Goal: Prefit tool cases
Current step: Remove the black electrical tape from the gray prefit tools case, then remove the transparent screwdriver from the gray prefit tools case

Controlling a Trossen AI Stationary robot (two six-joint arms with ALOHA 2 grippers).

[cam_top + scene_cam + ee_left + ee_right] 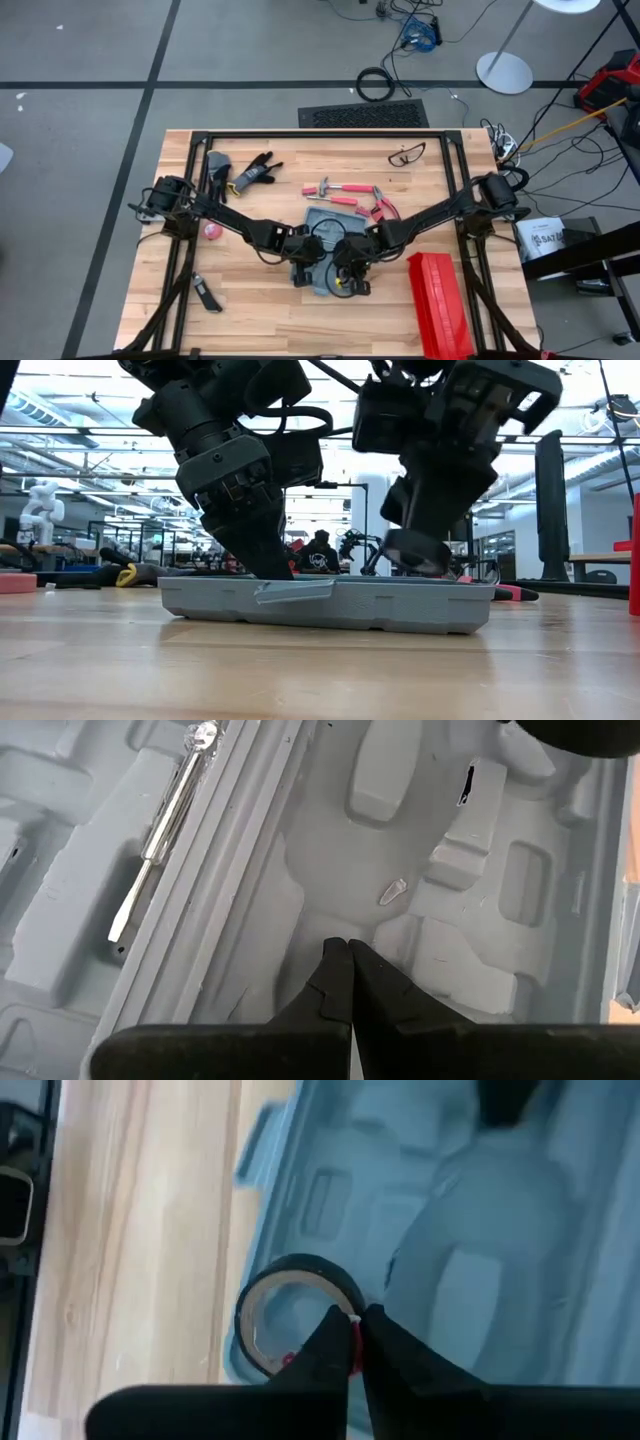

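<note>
The blue-grey tool case point(320, 218) lies open and flat in the middle of the table, its grey moulded slots point(470, 850) facing up. A chrome tool point(160, 820) lies in a slot of one half. My left gripper point(348, 946) is shut, with its tips down inside the case point(330, 605). My right gripper point(355, 1320) is shut on a black roll of tape point(290, 1315) over the case's near edge, next to the bare tabletop. In the low view the roll point(415, 552) shows tilted just above the case's rim. My left gripper presses its shut fingertips point(335, 965) on the moulded floor of the case point(330, 910), slanting down from the table's left. The case stays flat on the table. My right gripper pinches the roll's ring wall point(340, 1285) at the fingertips, one finger inside the ring and one outside, slanting down from the right. The roll hangs tilted below the fingers, and a bit of red shows between them.
A long red ribbed box point(437, 300) stands at the near right. A red-handled hammer point(335, 190) and pliers point(382, 208) lie just beyond the case. Farther off are glasses point(406, 153), dark gloves point(250, 172), a pink ball point(212, 230) and a small black tool point(206, 293).
</note>
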